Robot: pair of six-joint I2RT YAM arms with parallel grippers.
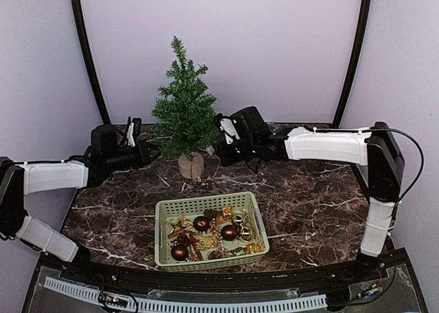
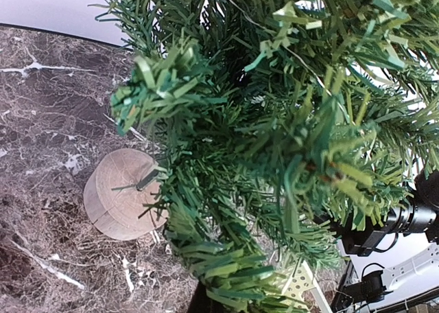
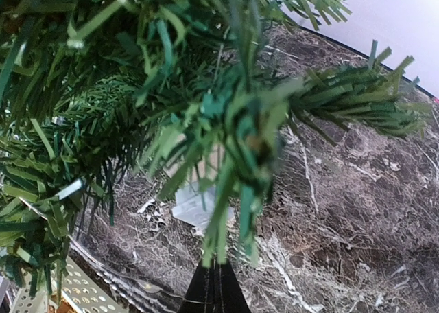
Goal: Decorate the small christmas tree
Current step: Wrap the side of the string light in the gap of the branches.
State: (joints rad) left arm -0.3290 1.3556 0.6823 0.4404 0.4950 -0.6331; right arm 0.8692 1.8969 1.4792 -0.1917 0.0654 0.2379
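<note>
The small christmas tree (image 1: 184, 114) stands at the back middle of the marble table on its round wooden stump (image 1: 191, 165). No ornament shows on it. My left gripper (image 1: 152, 150) reaches in from the left and touches the lower left branches. In the left wrist view the tree (image 2: 274, 121) fills the frame and needles cover my dark fingertips (image 2: 197, 303); they look shut, holding nothing I can see. My right gripper (image 1: 219, 143) is at the tree's right side. In the right wrist view its fingers (image 3: 215, 289) are shut, with a branch tip (image 3: 240, 162) hanging right at their point.
A pale green perforated basket (image 1: 164, 210) sits in front of the tree, holding dark red baubles (image 1: 229, 232) and gold star ornaments (image 1: 182, 224). Its corner shows in both wrist views (image 2: 302, 285) (image 3: 75, 289). Curved dark poles and pale walls enclose the table.
</note>
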